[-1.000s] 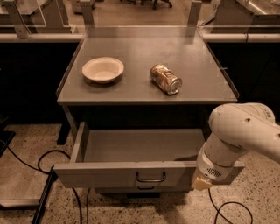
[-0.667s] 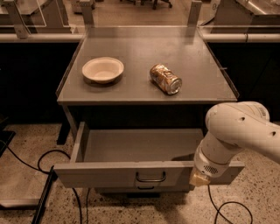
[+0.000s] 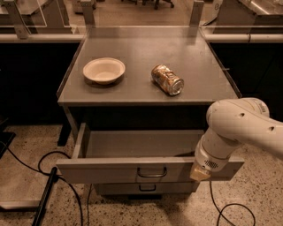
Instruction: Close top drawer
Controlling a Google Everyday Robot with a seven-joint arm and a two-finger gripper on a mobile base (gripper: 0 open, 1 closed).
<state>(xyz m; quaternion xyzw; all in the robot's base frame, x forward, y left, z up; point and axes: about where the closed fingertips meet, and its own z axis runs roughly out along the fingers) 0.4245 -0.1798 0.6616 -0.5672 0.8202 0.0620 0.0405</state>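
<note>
Nearest is the speckled floor (image 3: pixel 26 145), where a black cable (image 3: pixel 44 161) loops at the left beside a thicker dark lead (image 3: pixel 43 201). A thinner cable (image 3: pixel 232 209) curls at the right.

Above the floor a shorter grey drawer front (image 3: pixel 119 189) sits flush under the cabinet, and its small handle (image 3: pixel 147 188) is just visible. Directly over it the top drawer (image 3: pixel 97 170) stands pulled well out toward the camera. Its broad flat front panel reaches wider than the cabinet on both sides, and a dark loop handle (image 3: pixel 151 172) sits at its centre. The drawer's grey inner floor and left side wall are in plain sight.

The robot's white arm (image 3: pixel 241 126) reaches in from the right and bends down over the right part of the drawer. The gripper (image 3: pixel 200 173) sits at the tan end of the wrist, against the outer face of the front panel and to the right of the loop handle, not on it. The wrist covers the working end, so I cannot tell how the jaws are set.

Behind the drawer is the grey table (image 3: pixel 146 44). On it, left of centre, stands an upright shallow cream bowl (image 3: pixel 104 70). Well apart from it to the right lies a tan drink can (image 3: pixel 167 80) on its side (silvery end turned toward the front right).

Beyond the table a pale rail (image 3: pixel 35 38) runs along each side, with upright posts (image 3: pixel 88 11) and clear panels above.
</note>
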